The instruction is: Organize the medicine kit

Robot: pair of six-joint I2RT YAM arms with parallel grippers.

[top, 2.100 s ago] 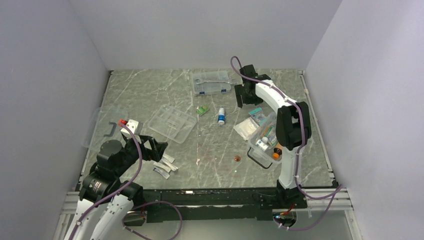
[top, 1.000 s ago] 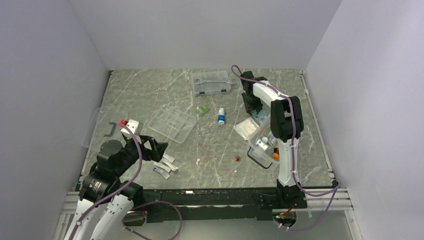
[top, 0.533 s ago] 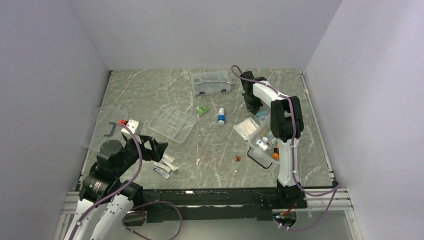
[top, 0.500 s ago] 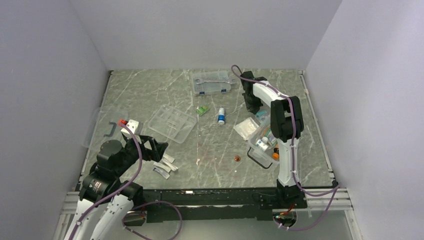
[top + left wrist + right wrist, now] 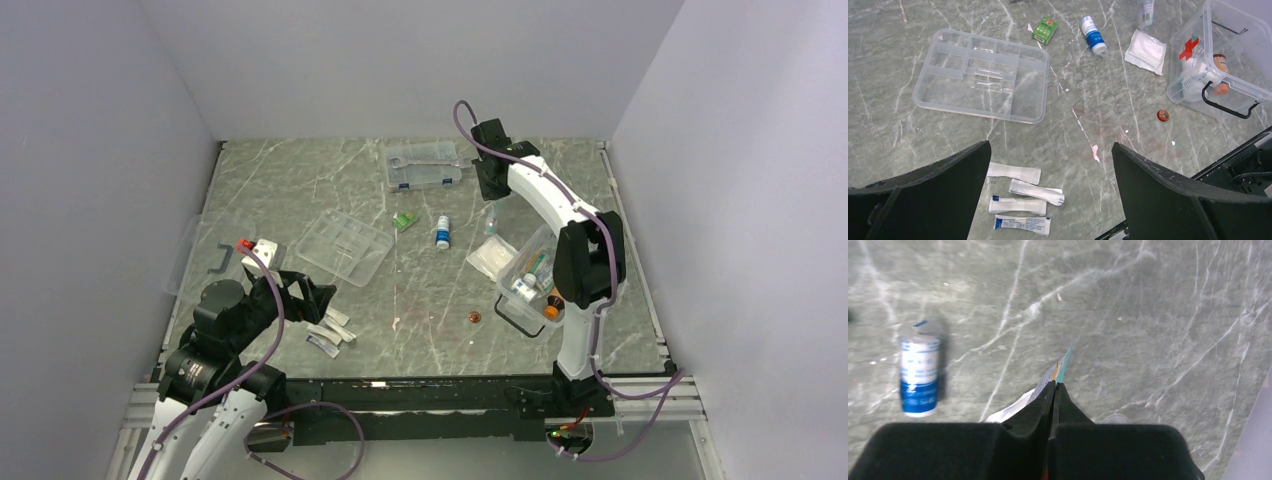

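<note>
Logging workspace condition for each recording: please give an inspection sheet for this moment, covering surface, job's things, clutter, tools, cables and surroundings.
Surface: marbled grey-green table; small red cap loose on it.
Job's things: red-cross box holding small bottles; divided tray looks empty; lid at the left edge; blue-white bottle, green packet, gauze pad and four sachets lie outside the box.
Clutter: flat case with blue latches, far side.
Tools: left tool open, over the sachets; right tool shut on a teal-edged packet.
Cables: purple cables run along both arms.
Surroundings: plain pale walls; nothing else seen.
</note>
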